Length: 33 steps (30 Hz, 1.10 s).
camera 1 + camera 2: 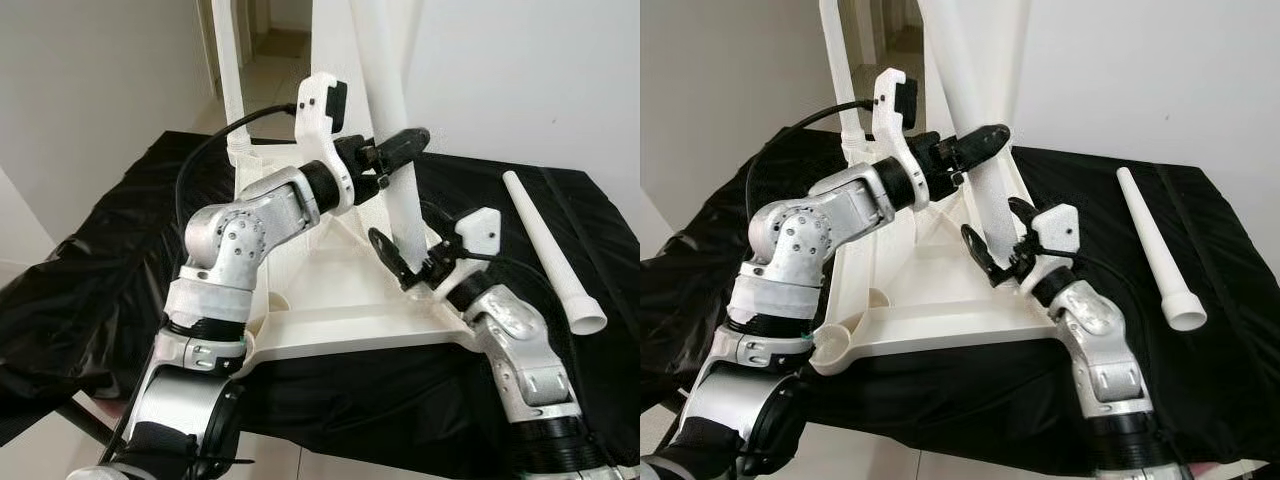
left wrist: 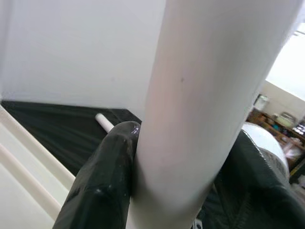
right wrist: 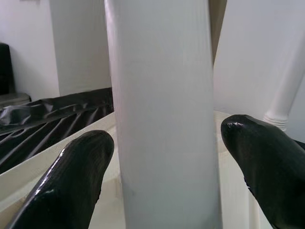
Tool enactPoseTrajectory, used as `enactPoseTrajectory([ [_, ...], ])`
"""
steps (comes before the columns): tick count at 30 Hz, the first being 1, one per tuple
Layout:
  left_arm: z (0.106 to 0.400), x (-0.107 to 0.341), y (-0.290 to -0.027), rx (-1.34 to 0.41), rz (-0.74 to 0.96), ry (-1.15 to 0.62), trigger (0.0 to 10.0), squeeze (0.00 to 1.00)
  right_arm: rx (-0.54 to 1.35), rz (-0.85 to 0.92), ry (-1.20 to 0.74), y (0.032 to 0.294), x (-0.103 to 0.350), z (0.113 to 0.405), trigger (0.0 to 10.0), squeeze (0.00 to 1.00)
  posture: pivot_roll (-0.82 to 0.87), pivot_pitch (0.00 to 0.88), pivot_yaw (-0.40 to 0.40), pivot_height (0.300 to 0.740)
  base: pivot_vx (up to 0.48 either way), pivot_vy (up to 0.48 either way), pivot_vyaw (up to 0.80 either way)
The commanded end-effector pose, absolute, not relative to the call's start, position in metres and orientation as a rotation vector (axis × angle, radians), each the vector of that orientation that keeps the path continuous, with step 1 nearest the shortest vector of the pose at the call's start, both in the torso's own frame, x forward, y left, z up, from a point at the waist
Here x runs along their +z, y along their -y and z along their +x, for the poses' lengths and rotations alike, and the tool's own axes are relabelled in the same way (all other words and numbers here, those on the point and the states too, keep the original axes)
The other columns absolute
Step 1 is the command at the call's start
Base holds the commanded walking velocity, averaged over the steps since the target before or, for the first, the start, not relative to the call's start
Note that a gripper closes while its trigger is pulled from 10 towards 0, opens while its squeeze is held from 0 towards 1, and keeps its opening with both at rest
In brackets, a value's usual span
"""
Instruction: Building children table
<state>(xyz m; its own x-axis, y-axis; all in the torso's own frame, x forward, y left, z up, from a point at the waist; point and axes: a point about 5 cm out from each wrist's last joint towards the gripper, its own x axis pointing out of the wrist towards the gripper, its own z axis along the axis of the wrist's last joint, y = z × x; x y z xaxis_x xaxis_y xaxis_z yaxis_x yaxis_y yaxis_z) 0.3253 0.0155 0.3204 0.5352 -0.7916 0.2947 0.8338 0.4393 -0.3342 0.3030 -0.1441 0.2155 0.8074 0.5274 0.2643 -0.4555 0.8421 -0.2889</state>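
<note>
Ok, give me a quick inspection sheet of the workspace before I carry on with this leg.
Surface: black cloth covering the work surface, wrinkled.
Job's things: white tabletop upside down; white table leg standing on it, tilted; another fitted leg behind; loose leg lying on the cloth to the right.
Clutter: nothing seen.
Grippers: left gripper shut on the table leg, high up; right gripper open around its lower part, fingers apart from it.
Cables: black cable looping from the left wrist.
Surroundings: white walls, doorway behind.
</note>
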Motion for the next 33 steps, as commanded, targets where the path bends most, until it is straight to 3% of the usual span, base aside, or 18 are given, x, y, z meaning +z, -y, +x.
enactPoseTrajectory([
  [1, 0.319, 0.336, -0.006, -1.041, -0.447, 0.180, 10.0, 0.00, 0.511, -0.233, 0.290, 0.138, 0.209, 0.309, 10.0, 1.00, -0.06, 0.020, 0.027, 0.740, 0.000, 0.000, 0.00],
  [4, 0.318, 0.338, -0.005, -1.025, -0.425, 0.196, 10.0, 0.00, 0.494, -0.247, 0.288, 0.135, 0.209, 0.311, 10.0, 1.00, -0.06, 0.020, 0.027, 0.740, 0.000, 0.000, 0.00],
  [5, 0.317, 0.339, -0.003, -1.013, -0.395, 0.217, 10.0, 0.00, 0.477, -0.254, 0.280, 0.132, 0.210, 0.314, 10.0, 0.60, -0.06, 0.017, 0.023, 0.740, 0.000, 0.000, 0.00],
  [6, 0.317, 0.340, -0.001, -1.006, -0.384, 0.226, 10.0, 0.00, 0.458, -0.260, 0.272, 0.129, 0.210, 0.316, 10.0, 0.00, -0.06, 0.019, 0.019, 0.740, 0.000, 0.000, 0.00],
  [18, 0.321, 0.344, 0.008, -0.854, -0.209, 0.303, 10.0, 0.00, 0.252, -0.178, 0.231, 0.112, 0.220, 0.330, 10.0, 0.00, -0.07, 0.033, 0.036, 0.740, 0.000, 0.000, 0.00],
  [33, 0.327, 0.340, 0.018, -0.738, -0.164, 0.347, 10.0, 0.00, -0.023, -0.206, 0.309, 0.096, 0.235, 0.349, 10.0, 0.00, -0.05, 0.015, 0.018, 0.740, 0.000, 0.000, 0.00],
])
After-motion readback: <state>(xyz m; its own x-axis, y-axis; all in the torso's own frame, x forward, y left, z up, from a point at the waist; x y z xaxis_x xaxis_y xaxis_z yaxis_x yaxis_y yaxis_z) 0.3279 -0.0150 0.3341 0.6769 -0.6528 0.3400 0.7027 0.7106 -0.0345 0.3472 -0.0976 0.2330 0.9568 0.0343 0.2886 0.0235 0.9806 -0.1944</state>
